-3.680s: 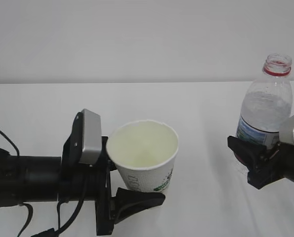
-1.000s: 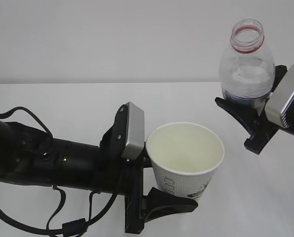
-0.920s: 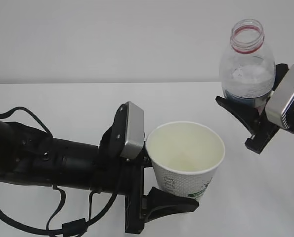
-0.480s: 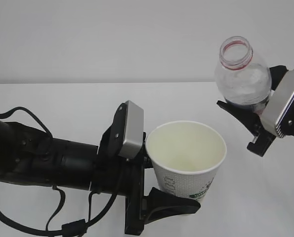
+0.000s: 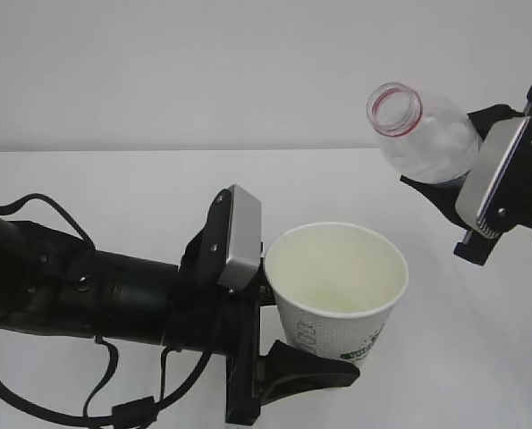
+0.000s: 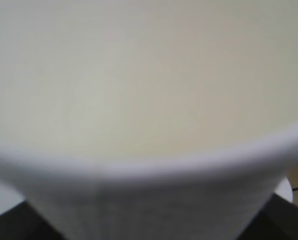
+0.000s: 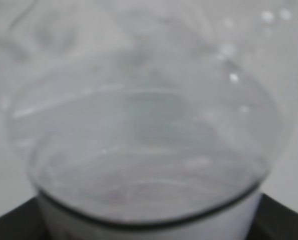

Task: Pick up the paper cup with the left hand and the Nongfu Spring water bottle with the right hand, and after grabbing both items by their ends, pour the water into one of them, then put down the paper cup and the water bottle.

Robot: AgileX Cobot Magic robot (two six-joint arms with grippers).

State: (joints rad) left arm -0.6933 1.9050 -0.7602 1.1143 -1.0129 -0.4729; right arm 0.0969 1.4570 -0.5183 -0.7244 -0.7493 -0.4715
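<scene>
The right gripper (image 5: 467,210) grasps the Nongfu Spring water bottle (image 5: 422,134), neck tilted left – its mouth above-right of the paper cup (image 5: 337,290) (clamped upright in the left gripper (image 5: 274,353)).

White cup (image 5: 337,290) with green lettering, cream inside — clear bottle (image 5: 424,136) with a red neck ring; black hands, white surface (image 5: 87,188).

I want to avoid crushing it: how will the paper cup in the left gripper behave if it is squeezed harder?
The paper cup is thin-walled and open-topped, so it would probably dent or go oval. It looks empty, so it is likely very light and easily knocked. The left gripper holds it low, near the base, probably its stiffest part.
</scene>
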